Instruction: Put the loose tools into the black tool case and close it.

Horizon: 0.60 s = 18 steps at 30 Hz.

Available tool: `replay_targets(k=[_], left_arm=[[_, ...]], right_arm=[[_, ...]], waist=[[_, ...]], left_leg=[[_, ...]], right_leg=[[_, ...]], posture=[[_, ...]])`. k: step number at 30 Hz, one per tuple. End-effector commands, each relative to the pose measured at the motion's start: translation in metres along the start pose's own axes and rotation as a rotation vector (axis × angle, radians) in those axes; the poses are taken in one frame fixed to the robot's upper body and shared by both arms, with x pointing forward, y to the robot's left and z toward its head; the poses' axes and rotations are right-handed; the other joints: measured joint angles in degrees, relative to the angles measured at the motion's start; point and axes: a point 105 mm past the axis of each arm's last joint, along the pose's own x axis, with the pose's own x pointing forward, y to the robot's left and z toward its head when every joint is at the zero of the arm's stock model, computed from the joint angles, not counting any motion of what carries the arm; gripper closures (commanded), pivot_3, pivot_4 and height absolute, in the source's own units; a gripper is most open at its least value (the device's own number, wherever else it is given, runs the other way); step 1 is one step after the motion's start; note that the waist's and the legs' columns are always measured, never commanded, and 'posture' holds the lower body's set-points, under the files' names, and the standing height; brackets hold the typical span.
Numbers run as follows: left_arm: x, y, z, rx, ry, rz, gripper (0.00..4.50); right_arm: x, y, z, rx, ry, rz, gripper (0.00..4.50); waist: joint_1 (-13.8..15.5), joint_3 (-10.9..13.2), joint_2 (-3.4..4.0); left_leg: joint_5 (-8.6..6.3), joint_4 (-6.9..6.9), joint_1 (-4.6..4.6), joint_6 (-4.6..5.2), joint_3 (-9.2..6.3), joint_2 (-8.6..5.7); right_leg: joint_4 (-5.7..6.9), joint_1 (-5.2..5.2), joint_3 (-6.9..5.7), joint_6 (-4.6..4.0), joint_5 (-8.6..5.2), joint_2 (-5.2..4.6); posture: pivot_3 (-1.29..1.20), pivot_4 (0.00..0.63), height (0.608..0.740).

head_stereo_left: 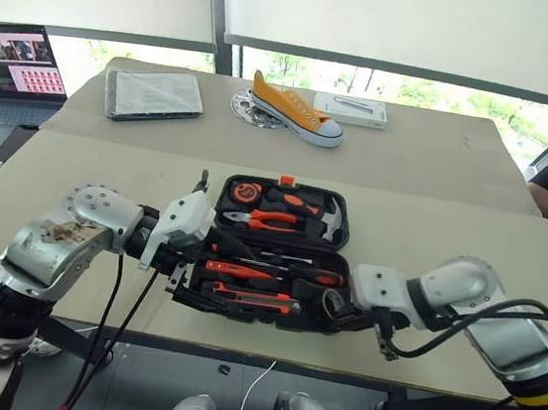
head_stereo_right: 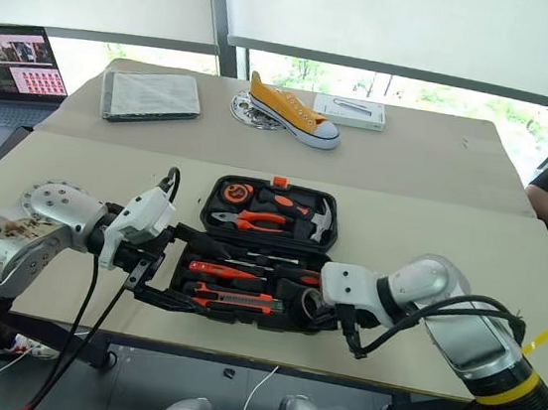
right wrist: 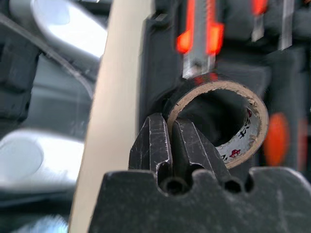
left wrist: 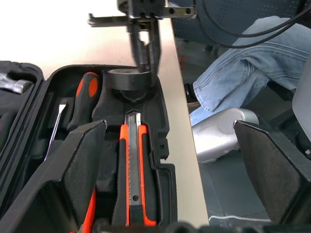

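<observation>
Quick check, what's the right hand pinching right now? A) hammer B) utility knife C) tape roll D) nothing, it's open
C: the right hand is shut on the wall of the tape roll, which sits in the open black tool case just past the end of the utility knife.

You see the open black tool case (head_stereo_left: 278, 251) mid-tabletop (head_stereo_left: 472, 219), a yellow sneaker (head_stereo_left: 291, 110) at twelve o'clock, a laptop (head_stereo_left: 9, 82) at ten.

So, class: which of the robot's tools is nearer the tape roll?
The right tool: it is shut on the tape roll's wall. The left tool stands open at the case's left end, beside the utility knife.
</observation>
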Motion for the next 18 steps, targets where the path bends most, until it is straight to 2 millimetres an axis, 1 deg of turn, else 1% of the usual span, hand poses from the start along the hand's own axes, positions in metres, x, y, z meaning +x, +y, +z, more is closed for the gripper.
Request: replay_targets(k=[1, 3, 4, 6, 7, 9, 11, 13, 14, 15, 16, 18], left_arm=[[-0.001, 0.003, 0.013, 0.05, -0.005, 0.014, 0.0], [0.0, 0.004, 0.016, 0.052, -0.007, 0.016, 0.0], [0.001, 0.005, 0.017, 0.053, -0.008, 0.018, 0.0], [0.001, 0.006, 0.019, 0.053, -0.009, 0.02, 0.0], [0.0, 0.006, 0.019, 0.052, -0.009, 0.021, 0.0], [-0.003, 0.007, 0.016, 0.046, -0.004, 0.027, 0.0], [-0.007, 0.01, 0.011, 0.035, 0.001, 0.048, 0.0], [-0.012, 0.015, 0.004, 0.012, 0.005, 0.1, 0.0], [-0.017, 0.02, -0.001, -0.01, 0.002, 0.147, 0.0], [-0.022, 0.025, -0.006, -0.03, 0.0, 0.197, 0.0], [-0.029, 0.03, -0.013, -0.057, -0.001, 0.262, 0.0], [-0.045, 0.035, -0.029, -0.094, 0.012, 0.371, 0.0]], right_arm=[[-0.002, 0.004, 0.005, -0.039, 0.008, 0.018, 4.49], [0.0, 0.002, 0.006, -0.043, 0.008, 0.011, 3.71], [0.0, 0.001, 0.009, -0.037, -0.002, 0.009, 3.51], [-0.002, 0.0, 0.018, -0.042, -0.033, 0.012, 2.84], [-0.005, -0.001, 0.023, -0.04, -0.054, 0.011, 2.44], [-0.012, -0.003, 0.035, -0.032, -0.102, 0.009, 1.8], [-0.022, -0.006, 0.043, -0.024, -0.134, -0.008, 1.11], [-0.033, -0.015, 0.046, 0.01, -0.169, -0.069, 0.44], [-0.041, -0.023, 0.046, 0.043, -0.194, -0.123, 0.17], [-0.048, -0.03, 0.044, 0.083, -0.218, -0.173, 0.17], [-0.056, -0.038, 0.04, 0.136, -0.247, -0.234, 0.32], [-0.071, -0.049, 0.03, 0.231, -0.293, -0.341, 0.75]], waist=[[0.0, 0.0, -0.03], [0.0, 0.0, -0.02], [0.0, 0.0, -0.03], [0.0, 0.0, -0.04], [0.0, 0.0, -0.04], [-0.1, 0.0, -0.04], [-0.2, 0.0, -0.05], [-0.1, 0.0, -0.05], [-0.1, 0.0, -0.05], [-0.1, 0.0, -0.04], [-0.1, 0.0, -0.05], [-0.2, 0.0, -0.06]], left_leg=[[0.0, 0.01, -0.01, 0.0, -0.01, 0.0], [0.0, 0.0, 0.0, 0.0, 0.0, 0.0], [0.0, 0.0, 0.0, 0.0, -0.01, 0.0], [0.0, 0.0, 0.0, 0.0, -0.01, 0.01], [0.0, 0.0, -0.01, 0.0, -0.02, 0.01], [0.0, 0.01, 0.0, 0.0, -0.01, 0.0], [0.0, 0.03, 0.01, 0.0, 0.0, 0.01], [0.0, 0.04, 0.02, 0.0, -0.01, 0.02], [0.0, 0.03, 0.02, 0.0, -0.01, 0.02], [0.0, 0.03, 0.02, 0.0, -0.01, 0.02], [0.0, 0.03, 0.02, 0.0, -0.01, 0.01], [0.0, 0.03, 0.02, 0.01, 0.0, 0.02]], right_leg=[[0.0, 0.0, -0.01, 0.0, 0.0, 0.0], [0.0, 0.0, 0.0, 0.0, 0.0, 0.01], [0.0, 0.0, 0.0, 0.0, 0.0, 0.01], [0.0, 0.0, -0.01, 0.0, 0.0, 0.03], [0.0, 0.0, -0.01, 0.0, 0.0, 0.03], [0.02, 0.0, 0.0, 0.0, 0.0, 0.01], [0.04, 0.0, 0.01, 0.0, 0.0, 0.02], [0.04, 0.0, 0.0, -0.01, 0.0, 0.02], [0.04, 0.0, 0.0, -0.01, 0.0, 0.02], [0.04, 0.0, 0.0, -0.01, 0.0, 0.02], [0.05, 0.0, 0.0, -0.01, 0.0, 0.01], [0.04, 0.0, 0.01, -0.02, 0.01, -0.02]], posture=[[0.0, 0.15, 0.733], [0.0, 0.15, 0.733], [0.0, 0.15, 0.733], [0.0, 0.15, 0.733], [0.0, 0.15, 0.733], [0.0, 0.15, 0.733], [0.0, 0.15, 0.733], [0.0, 0.15, 0.733], [0.0, 0.15, 0.733], [0.0, 0.15, 0.733], [0.0, 0.15, 0.733], [0.0, 0.15, 0.733]])
